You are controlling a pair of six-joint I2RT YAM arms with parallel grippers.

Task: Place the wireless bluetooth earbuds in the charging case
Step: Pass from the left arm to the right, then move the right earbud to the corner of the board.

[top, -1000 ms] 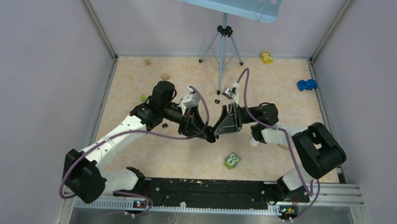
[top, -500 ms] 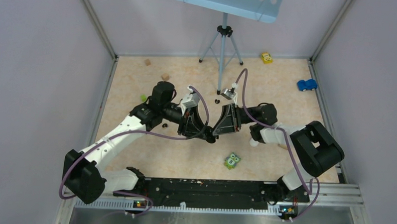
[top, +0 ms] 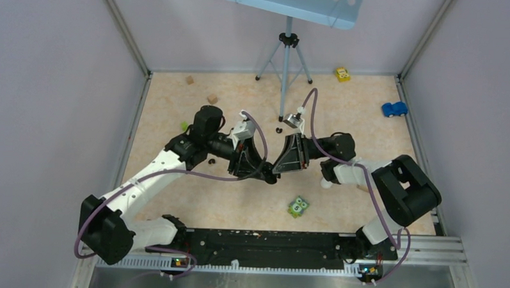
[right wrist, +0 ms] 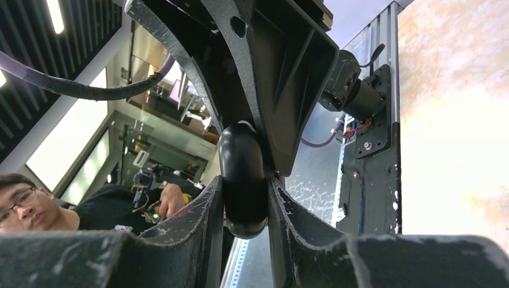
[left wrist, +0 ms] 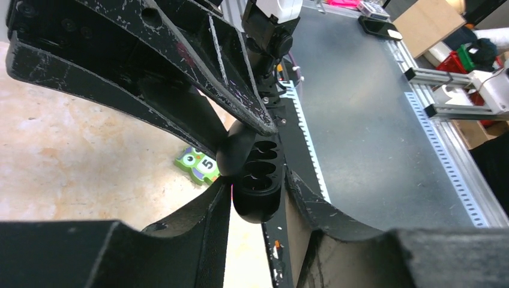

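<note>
Where the two arms meet near the middle of the worktop (top: 177,109), a black charging case (left wrist: 255,201) hangs in the air, hinged open. From the left wrist its base shows a row of glossy dark hollows, too dark for me to tell whether a bud sits in any of them. The left gripper (left wrist: 257,180) is opening its jaws around the base, one finger at each side. The right gripper (right wrist: 244,183) comes in from 3 o'clock, and its jaws pinch the case's rounded black shell, which fills the gap between them.

The black earbuds (top: 278,129) lie on the worktop at 12 o'clock from the case, apart from it and just beside the foot of the tripod (top: 285,68). They are mere specks from above. Another dark speck (top: 211,161) sits by the left forearm, and a white lump (top: 326,182) peeks out under the right arm; I cannot say what either is. An owl block (top: 297,206) lies at 5 o'clock from the case.

Set against a second ago, the case and both grippers are in the same spot, the arms have only nudged, and the earbuds have not moved.
</note>
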